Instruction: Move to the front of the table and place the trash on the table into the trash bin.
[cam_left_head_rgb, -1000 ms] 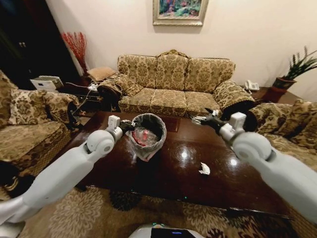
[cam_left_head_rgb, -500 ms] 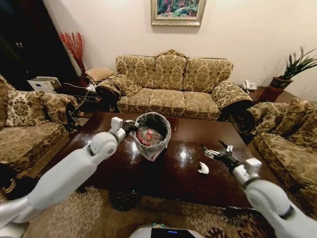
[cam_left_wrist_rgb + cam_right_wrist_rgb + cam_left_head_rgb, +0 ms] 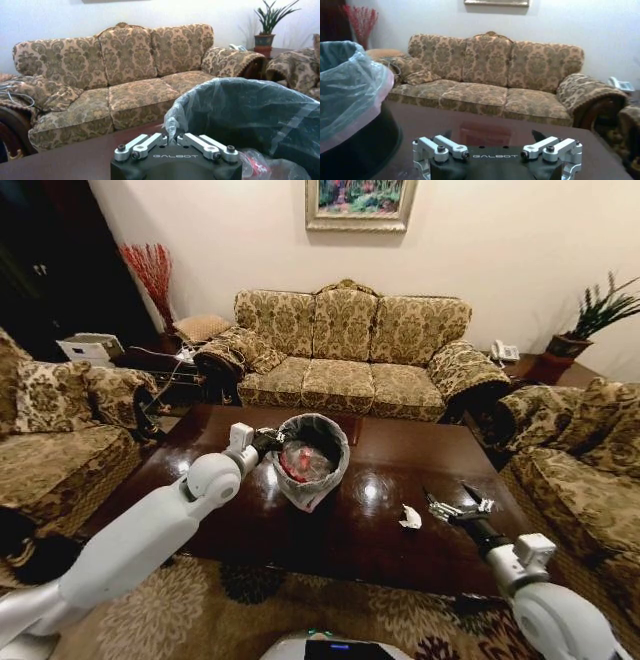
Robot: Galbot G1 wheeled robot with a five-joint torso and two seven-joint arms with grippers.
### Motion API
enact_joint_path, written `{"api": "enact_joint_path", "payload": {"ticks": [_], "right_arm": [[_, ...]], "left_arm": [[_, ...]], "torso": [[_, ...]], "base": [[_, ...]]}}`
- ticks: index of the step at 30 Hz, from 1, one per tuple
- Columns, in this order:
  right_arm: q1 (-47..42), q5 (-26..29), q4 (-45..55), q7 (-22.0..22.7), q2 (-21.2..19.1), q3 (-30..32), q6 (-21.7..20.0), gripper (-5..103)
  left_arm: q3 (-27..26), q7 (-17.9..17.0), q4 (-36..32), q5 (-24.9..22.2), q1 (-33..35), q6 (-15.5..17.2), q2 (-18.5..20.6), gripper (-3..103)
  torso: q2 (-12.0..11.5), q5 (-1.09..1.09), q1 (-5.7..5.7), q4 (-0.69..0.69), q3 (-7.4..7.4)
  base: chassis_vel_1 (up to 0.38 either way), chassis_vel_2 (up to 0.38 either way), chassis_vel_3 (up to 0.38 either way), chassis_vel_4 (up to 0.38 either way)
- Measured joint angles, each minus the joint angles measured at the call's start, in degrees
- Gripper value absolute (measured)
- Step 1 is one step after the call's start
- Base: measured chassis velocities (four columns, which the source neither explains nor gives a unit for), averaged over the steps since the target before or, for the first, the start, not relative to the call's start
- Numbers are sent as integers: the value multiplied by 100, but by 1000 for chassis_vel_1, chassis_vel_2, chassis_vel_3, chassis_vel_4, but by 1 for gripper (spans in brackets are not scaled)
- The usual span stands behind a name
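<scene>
The trash bin [image 3: 312,462], black with a pale liner bag, stands tilted on the dark glossy table [image 3: 350,545]. Red-and-white trash [image 3: 303,462] lies inside it. My left gripper [image 3: 266,442] is shut on the liner at the bin's left rim; in the left wrist view the gripper [image 3: 171,132] pinches the plastic edge of the bin [image 3: 250,108] above red trash [image 3: 256,165]. A white paper scrap [image 3: 411,518] lies on the table right of the bin. My right gripper [image 3: 456,504] hovers open just right of the scrap, and the right wrist view shows this gripper [image 3: 491,135] with its jaws spread wide.
A patterned sofa [image 3: 350,345] runs behind the table, and armchairs [image 3: 60,445] flank both sides. A potted plant [image 3: 590,320] and a phone stand at the back right. In the right wrist view the bin [image 3: 350,93] sits beside the bare table [image 3: 485,120].
My right arm has swung from high right of the bin down to the table's front right, beside the paper scrap. The left gripper and bin have shifted slightly to the right.
</scene>
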Motion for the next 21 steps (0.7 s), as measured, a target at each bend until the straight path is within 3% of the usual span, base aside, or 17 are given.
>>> {"api": "enact_joint_path", "payload": {"ticks": [9, 21], "right_arm": [[310, -163, -589, 62, 194, 99, 152, 100], [387, -280, -1169, -198, 526, -185, 450, 100]], "left_arm": [[-23, 8, -29, 25, 82, 15, 10, 4], [48, -25, -24, 33, 61, 26, -76, 4]], "torso": [[1, 0, -4, 0, -2], [0, 0, 0, -2, 0]], "base": [[35, -125, -105, 17], [-85, -88, -90, -88]]}}
